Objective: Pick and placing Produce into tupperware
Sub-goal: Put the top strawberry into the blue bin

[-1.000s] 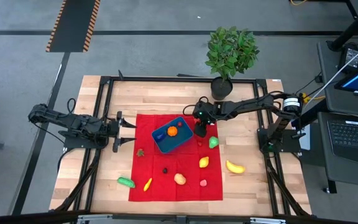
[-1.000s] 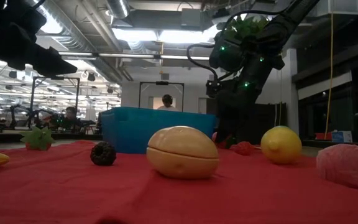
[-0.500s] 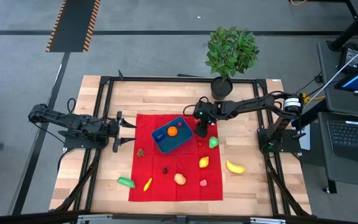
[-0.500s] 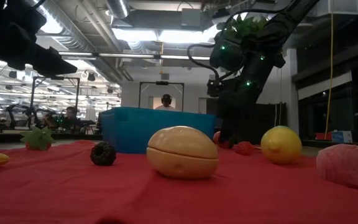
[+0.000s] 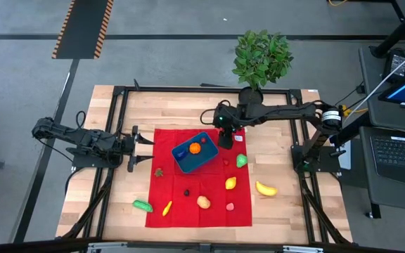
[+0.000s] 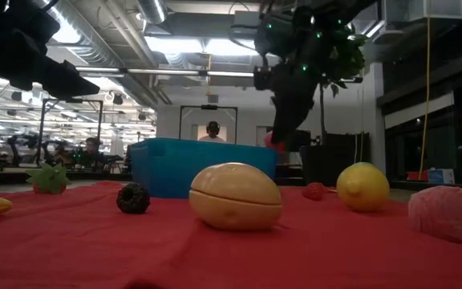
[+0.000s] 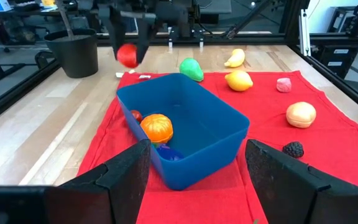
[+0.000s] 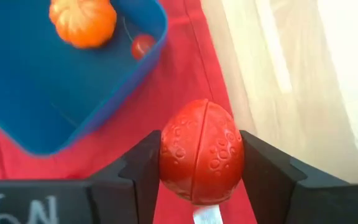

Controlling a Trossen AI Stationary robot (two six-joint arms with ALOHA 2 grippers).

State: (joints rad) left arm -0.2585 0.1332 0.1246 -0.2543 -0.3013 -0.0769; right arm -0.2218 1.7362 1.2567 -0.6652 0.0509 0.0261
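Right gripper (image 8: 199, 165) clamps a red fruit (image 8: 201, 152) just outside the tub's (image 8: 135, 68) rim; left gripper (image 7: 194, 180) waits, fingers apart.

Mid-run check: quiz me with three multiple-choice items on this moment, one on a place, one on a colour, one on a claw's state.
1. Where is the orange fruit?
A. inside the blue tub
B. on the bare wood
C. beside the plant pot

2. What colour is the fruit in the right claw?
A. yellow
B. red
C. green

3. How is the left claw?
A. shut on a banana
B. shut on the tub's rim
C. open, holding nothing

Answers: 1 A, the high view shows it within the tub's walls. 2 B, the right wrist view shows a red fruit between the fingers. 3 C, its fingers stand apart, empty, left of the cloth.
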